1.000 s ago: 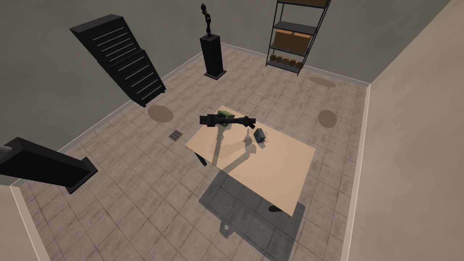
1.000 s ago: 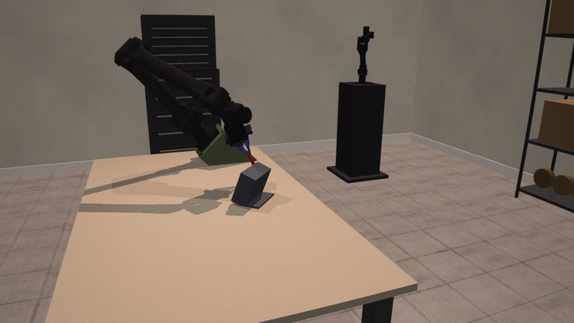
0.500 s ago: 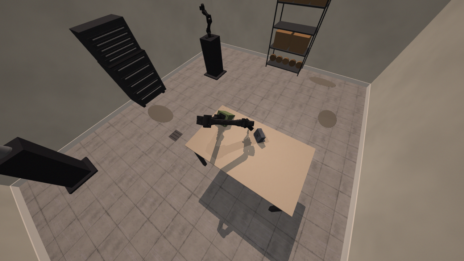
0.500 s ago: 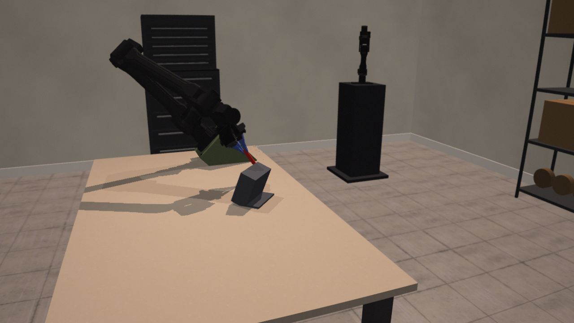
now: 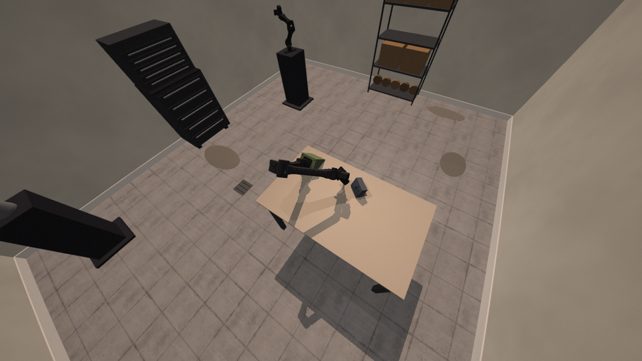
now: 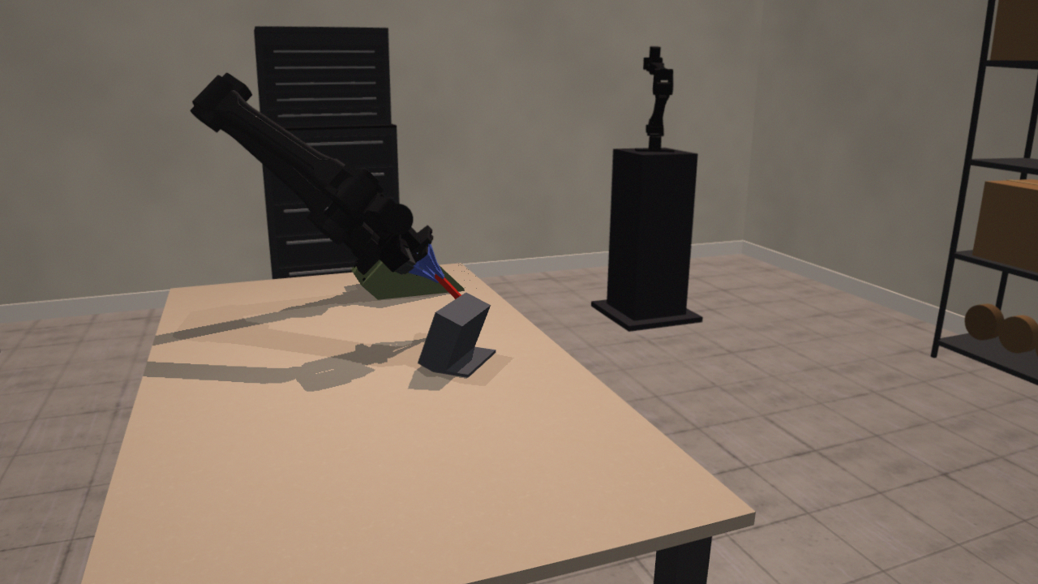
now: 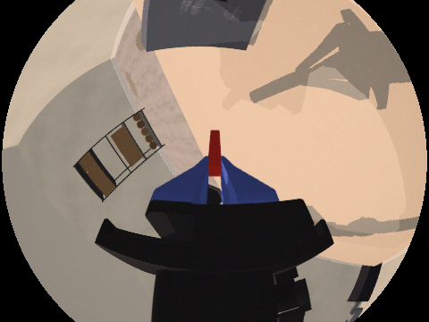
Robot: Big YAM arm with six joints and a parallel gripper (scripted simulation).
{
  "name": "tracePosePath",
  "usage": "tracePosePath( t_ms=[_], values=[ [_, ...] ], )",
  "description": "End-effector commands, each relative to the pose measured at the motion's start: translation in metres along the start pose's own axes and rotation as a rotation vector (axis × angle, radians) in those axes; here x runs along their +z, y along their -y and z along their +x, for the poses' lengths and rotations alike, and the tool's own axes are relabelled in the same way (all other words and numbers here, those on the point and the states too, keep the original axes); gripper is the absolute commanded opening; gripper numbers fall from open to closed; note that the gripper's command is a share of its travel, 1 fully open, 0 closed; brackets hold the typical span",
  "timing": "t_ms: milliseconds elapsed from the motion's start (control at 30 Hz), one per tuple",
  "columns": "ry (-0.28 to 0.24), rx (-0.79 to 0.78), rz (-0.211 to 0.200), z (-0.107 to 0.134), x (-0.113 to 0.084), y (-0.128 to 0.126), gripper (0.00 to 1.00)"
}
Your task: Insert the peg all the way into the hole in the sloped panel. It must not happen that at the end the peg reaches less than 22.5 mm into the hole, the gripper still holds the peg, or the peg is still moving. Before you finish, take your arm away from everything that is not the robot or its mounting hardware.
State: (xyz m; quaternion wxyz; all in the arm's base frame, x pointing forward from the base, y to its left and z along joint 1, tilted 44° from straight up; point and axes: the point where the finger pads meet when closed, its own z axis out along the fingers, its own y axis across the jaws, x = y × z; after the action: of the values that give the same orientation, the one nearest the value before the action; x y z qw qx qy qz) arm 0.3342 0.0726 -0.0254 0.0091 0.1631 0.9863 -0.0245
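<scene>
My gripper (image 6: 437, 276) (image 7: 214, 161) (image 5: 346, 180) has blue fingers shut on a slim red peg (image 6: 451, 289) (image 7: 214, 152) that sticks out past the fingertips. The dark grey sloped panel (image 6: 456, 328) (image 5: 359, 186) (image 7: 203, 3) stands on the tan table (image 6: 362, 450) (image 5: 381, 242). In the exterior view the peg tip is just behind the panel's top edge, pointing down at a slant.
A green wedge base (image 6: 395, 279) (image 5: 312, 159) holds the arm at the table's far edge. Off the table stand a black drawer cabinet (image 6: 326, 145), a pedestal with another arm (image 6: 649, 225) and a shelf rack (image 6: 1005, 203).
</scene>
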Motion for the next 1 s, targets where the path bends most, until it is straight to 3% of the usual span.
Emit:
tracePosePath(
  t_ms=[0,33,500,567,600,967],
  values=[
    [0.023,-0.011,-0.022,-0.005,-0.002,0.003,0.00],
    [0.042,-0.007,-0.041,-0.014,-0.008,-0.001,0.00],
    [0.087,0.033,-0.161,-0.024,-0.016,0.014,0.00],
    [0.087,0.033,-0.161,-0.024,-0.016,0.014,0.00],
    [0.108,0.036,-0.178,-0.034,-0.022,0.011,0.00],
    [0.153,0.060,-0.265,-0.040,-0.029,0.025,0.00]
  ],
)
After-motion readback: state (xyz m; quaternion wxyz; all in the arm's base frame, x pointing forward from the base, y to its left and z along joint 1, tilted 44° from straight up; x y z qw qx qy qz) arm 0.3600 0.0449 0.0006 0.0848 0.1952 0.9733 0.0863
